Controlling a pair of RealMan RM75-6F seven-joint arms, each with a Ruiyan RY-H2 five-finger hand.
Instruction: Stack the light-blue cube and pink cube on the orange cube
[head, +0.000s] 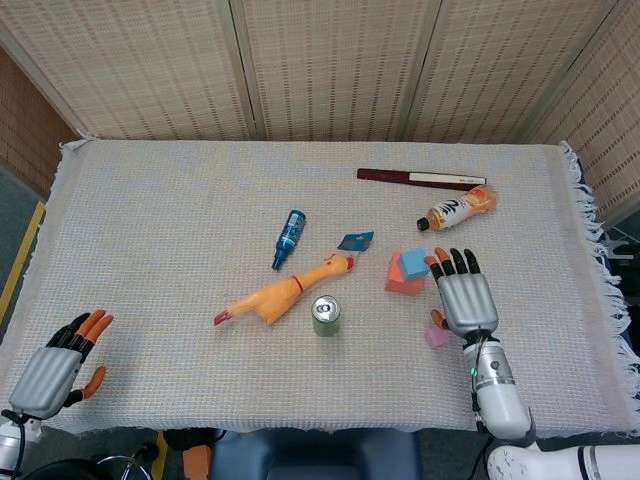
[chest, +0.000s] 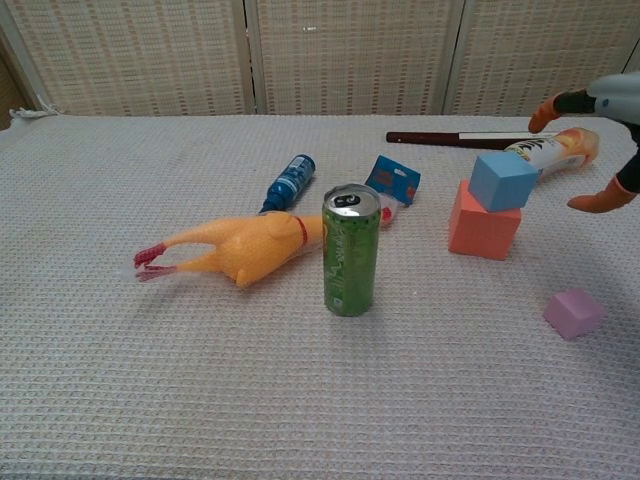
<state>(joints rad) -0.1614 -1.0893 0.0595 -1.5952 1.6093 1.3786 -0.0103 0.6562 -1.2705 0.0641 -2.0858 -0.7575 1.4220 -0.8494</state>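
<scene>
Beside the light-blue cube (head: 414, 264), right hand (head: 466, 300) fingers (head: 458, 262) spread, empty.

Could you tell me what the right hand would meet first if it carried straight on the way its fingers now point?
Probably the orange bottle lying beyond the right hand. The stacked light-blue cube sits just left of that line, though depth is uncertain.
</scene>
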